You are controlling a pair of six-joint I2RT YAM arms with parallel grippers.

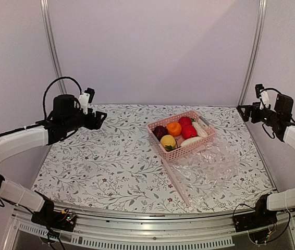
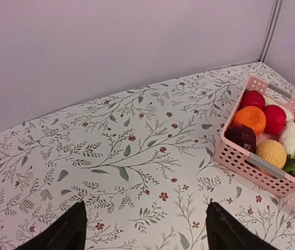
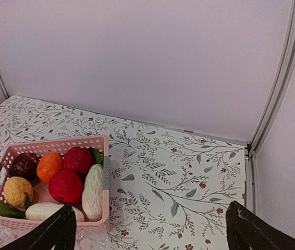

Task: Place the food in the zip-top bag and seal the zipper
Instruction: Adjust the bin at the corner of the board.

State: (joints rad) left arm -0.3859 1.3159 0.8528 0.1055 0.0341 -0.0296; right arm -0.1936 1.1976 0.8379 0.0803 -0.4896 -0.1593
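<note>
The food lies in a pink lattice basket (image 1: pixel 206 137) at mid-right: a yellow lemon (image 1: pixel 168 141), an orange (image 1: pixel 174 128), two red pieces (image 1: pixel 188 131), a dark maroon piece (image 1: pixel 159 131) and white radish-like pieces (image 1: pixel 191 141). The clear zip-top bag (image 1: pixel 212 166) lies flat just in front of the basket, its pale pink zipper (image 1: pixel 175 181) along its left edge. My left gripper (image 1: pixel 101 119) hangs open and empty above the table's far left. My right gripper (image 1: pixel 241 111) hangs open and empty at the far right. The left wrist view shows the lemon (image 2: pixel 271 153); the right wrist view shows a radish (image 3: pixel 93 190).
The floral tablecloth (image 1: pixel 111 156) covers the table. Pale walls and two metal posts (image 1: pixel 51 47) close in the back and sides. The basket's left end faces my left gripper (image 2: pixel 146 208); my right gripper (image 3: pixel 151 208) is right of the basket rim (image 3: pixel 59 143).
</note>
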